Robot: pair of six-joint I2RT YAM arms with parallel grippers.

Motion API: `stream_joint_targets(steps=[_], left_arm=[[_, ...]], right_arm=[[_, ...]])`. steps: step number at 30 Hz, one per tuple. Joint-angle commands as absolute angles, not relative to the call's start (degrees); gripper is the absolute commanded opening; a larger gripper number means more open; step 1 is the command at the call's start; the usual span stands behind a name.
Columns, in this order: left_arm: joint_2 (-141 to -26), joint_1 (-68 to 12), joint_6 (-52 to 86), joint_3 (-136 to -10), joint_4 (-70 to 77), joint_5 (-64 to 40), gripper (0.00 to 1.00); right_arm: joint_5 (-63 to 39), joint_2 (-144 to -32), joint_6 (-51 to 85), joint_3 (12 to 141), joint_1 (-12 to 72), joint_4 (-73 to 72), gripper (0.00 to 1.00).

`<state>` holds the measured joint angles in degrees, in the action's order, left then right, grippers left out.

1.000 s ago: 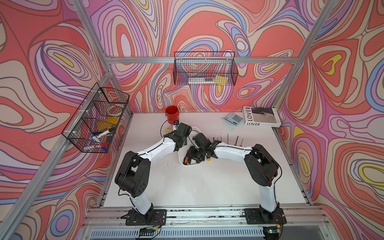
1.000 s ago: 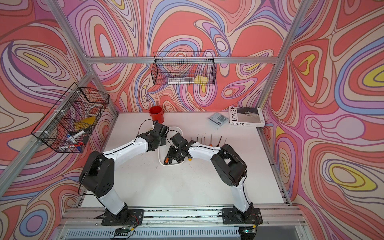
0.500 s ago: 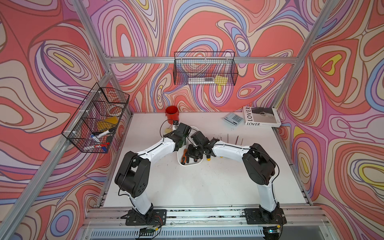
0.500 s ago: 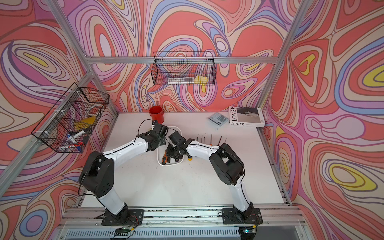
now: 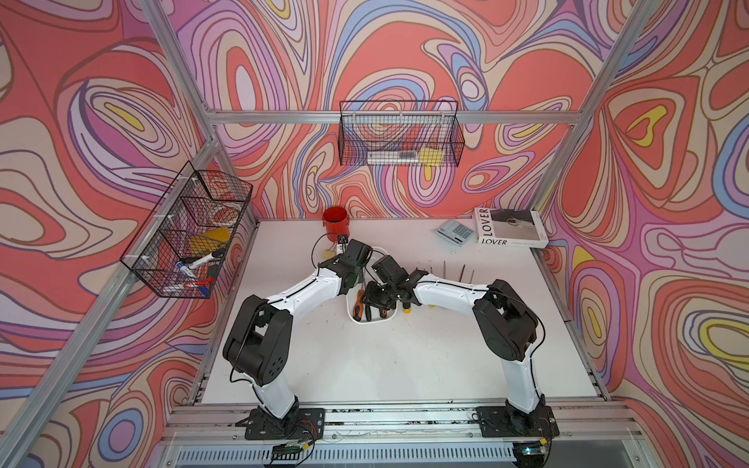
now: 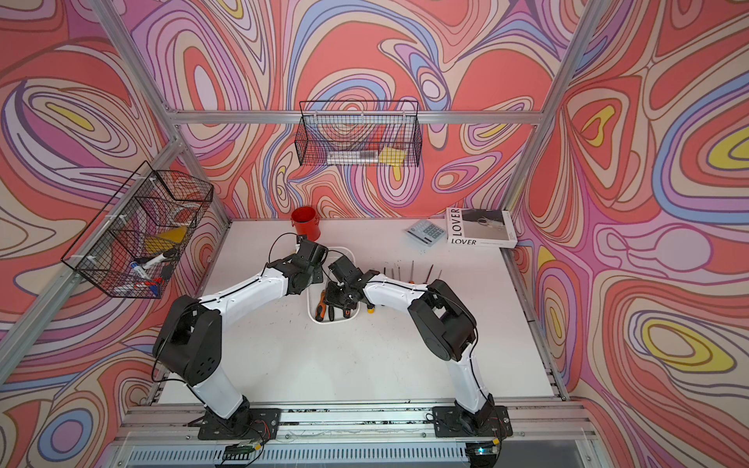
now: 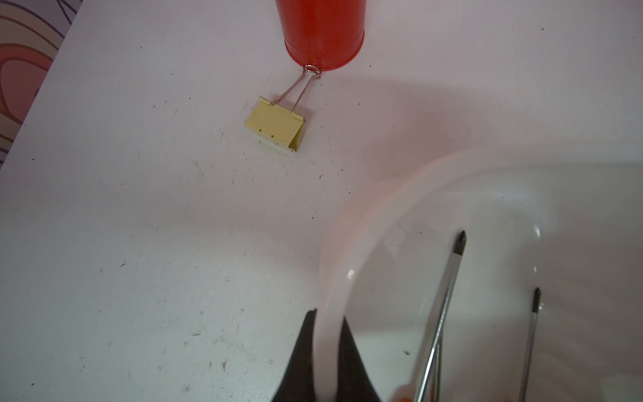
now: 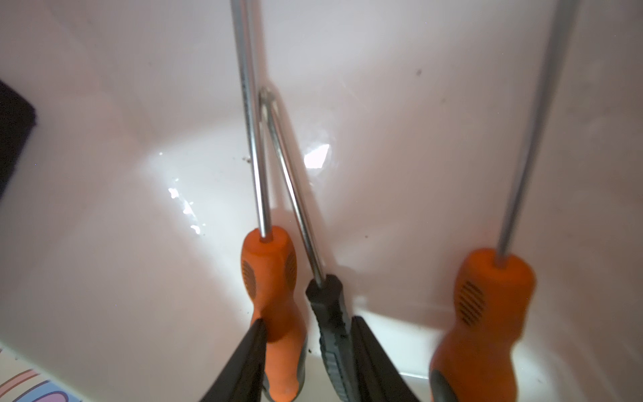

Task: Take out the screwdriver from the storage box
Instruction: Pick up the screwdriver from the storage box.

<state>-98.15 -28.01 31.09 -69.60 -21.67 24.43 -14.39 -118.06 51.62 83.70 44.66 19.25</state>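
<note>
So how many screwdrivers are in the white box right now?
3 show in the storage box: an orange-handled screwdriver and a black-handled screwdriver between the fingers of the right hand, and a second orange-handled screwdriver beside them. More may be hidden.

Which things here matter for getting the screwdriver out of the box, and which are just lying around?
In play: shallow white plastic storage box; orange-handled screwdriver inside; left gripper clamping box rim; right gripper straddling two handles.
Idle: red cylindrical cup; yellow binder clip; grey calculator; white book.

The storage box (image 5: 367,320) is largely hidden in both top views.
</note>
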Motion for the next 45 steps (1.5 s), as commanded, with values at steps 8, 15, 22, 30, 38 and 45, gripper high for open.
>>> stream_joint_targets(steps=[8, 15, 22, 30, 38, 45], left_arm=[[-97.3, -28.6, 31.7, -69.4, -21.8, 24.1, 0.00], [-97.3, -28.6, 31.9, -69.6, -21.8, 24.0, 0.00], [-97.0, -28.6, 31.5, -69.5, -22.1, 24.5, 0.00], [-97.7, -28.6, 31.9, -69.8, -21.9, 23.8, 0.00], [-97.4, -28.6, 31.8, -69.5, -22.0, 24.1, 0.00], [-97.2, -28.6, 31.8, -69.4, -22.0, 24.2, 0.00]], right_arm=[[-12.9, -112.2, 50.6, 80.4, 45.0, 18.9, 0.45], [-14.2, -114.1, 50.3, 80.9, 45.0, 19.8, 0.45], [-13.4, -116.4, 50.1, 81.7, 45.2, 21.2, 0.45], [-10.1, -116.5, 48.6, 83.2, 45.3, 26.6, 0.46], [-7.9, -115.6, 48.5, 83.0, 45.2, 26.6, 0.47], [-10.1, -118.5, 48.9, 85.8, 45.2, 25.0, 0.46]])
